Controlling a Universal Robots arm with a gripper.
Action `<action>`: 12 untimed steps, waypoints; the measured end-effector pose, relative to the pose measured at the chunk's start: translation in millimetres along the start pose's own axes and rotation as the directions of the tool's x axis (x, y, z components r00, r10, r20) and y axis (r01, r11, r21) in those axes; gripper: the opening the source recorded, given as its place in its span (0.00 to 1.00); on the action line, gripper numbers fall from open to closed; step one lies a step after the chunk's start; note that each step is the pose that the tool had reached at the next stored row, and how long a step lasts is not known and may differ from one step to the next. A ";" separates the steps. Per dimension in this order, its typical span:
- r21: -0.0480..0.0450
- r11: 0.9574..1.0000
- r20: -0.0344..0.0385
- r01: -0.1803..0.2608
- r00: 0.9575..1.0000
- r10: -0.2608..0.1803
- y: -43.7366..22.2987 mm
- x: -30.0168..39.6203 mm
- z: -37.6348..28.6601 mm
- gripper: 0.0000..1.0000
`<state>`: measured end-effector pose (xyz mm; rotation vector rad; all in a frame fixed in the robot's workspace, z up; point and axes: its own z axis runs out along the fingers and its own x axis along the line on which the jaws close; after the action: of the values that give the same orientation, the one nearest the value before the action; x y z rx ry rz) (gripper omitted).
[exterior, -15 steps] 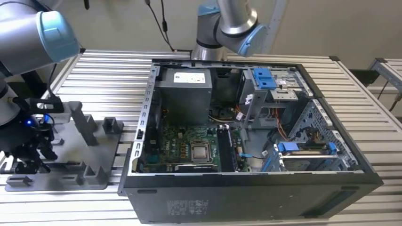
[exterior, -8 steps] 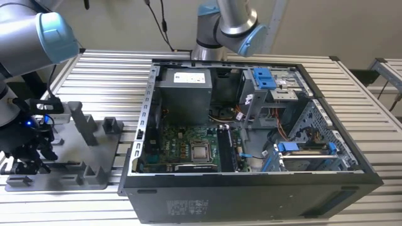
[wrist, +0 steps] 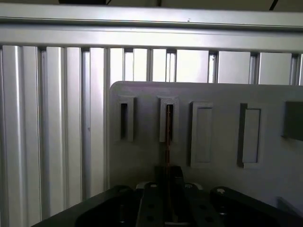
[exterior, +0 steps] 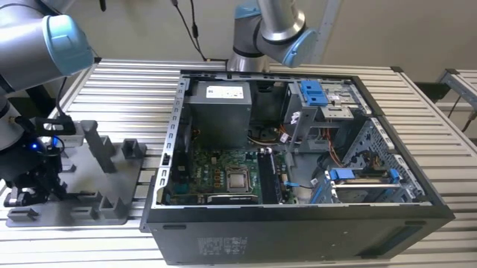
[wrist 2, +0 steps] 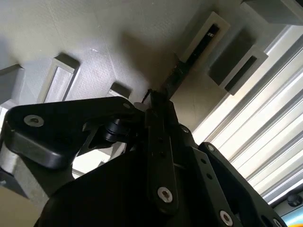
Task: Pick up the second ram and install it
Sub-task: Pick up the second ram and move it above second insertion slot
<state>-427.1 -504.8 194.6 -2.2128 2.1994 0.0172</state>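
Fingers were clamped on the second ram, seated in a slot of the grey holder tray; judged best drawn straight out along the slot, untwisted.

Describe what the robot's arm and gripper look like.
The arm has silver tubes with pale blue joint caps. A black cable runs by its wrist, where a small blue light glows. The gripper is black, built of hinged links with silver rivets.

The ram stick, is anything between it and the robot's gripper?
No, nothing visible. In both wrist views the gripper has its jaws closed on the second ram, which stands in a slot of the grey holder.
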 end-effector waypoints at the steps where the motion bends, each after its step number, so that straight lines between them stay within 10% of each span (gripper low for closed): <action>1: 0.000 1.000 0.000 0.000 1.000 0.000 0.0 0.0 0.0 0.21; 12: 0.000 1.000 0.000 0.000 1.000 0.000 0.0 0.0 0.5 0.14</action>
<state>-427.1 -504.7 194.2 -2.2129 2.1994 0.0173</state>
